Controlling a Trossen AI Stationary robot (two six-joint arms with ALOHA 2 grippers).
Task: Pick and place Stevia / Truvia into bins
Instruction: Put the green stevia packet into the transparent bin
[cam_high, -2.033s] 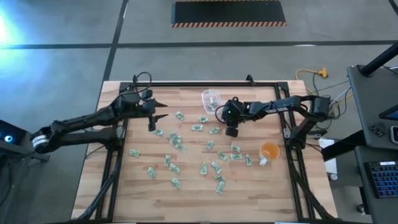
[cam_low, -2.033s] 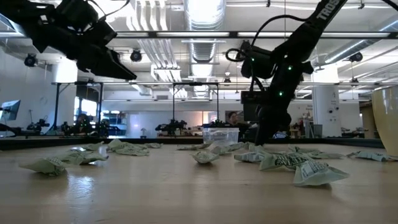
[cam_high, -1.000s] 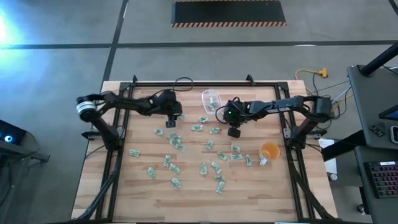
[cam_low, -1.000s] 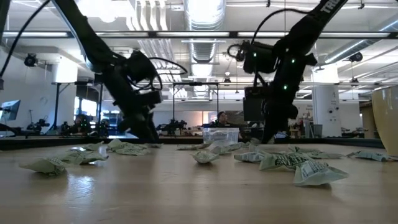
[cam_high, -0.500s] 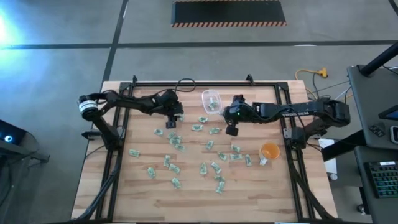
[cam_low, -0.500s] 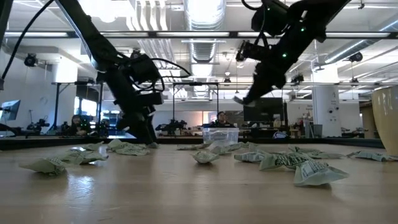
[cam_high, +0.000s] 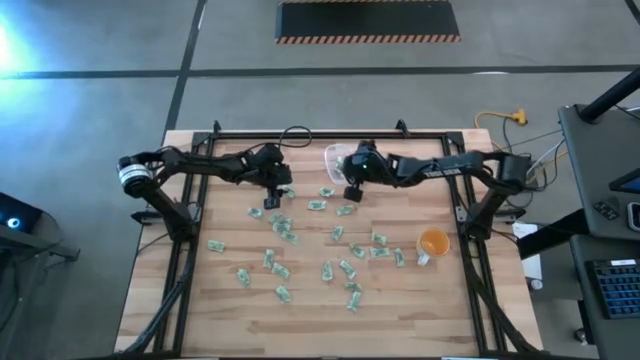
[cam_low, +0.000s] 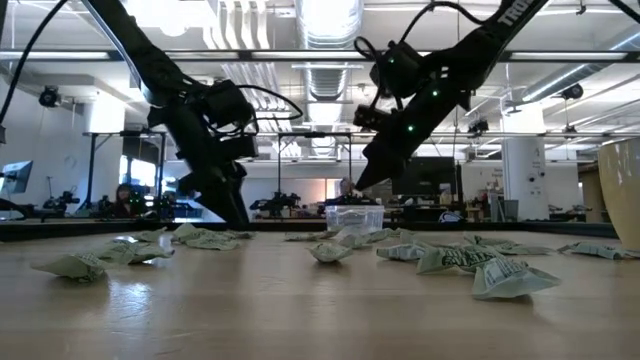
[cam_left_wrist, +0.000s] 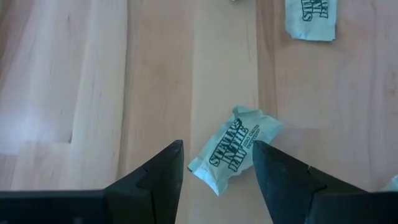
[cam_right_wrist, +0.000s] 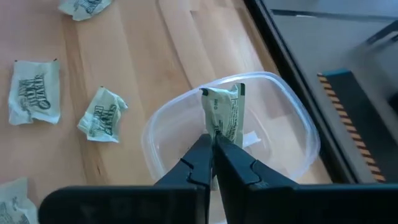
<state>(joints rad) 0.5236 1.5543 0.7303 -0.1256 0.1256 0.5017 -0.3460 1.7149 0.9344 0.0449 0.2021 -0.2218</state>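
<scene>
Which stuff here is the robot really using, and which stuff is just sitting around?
For the job:
- green sweetener packets
- one packet pinched by the right gripper
- clear tub under it
- left gripper, open over a packet on the table

Just lying about:
- orange cup
</scene>
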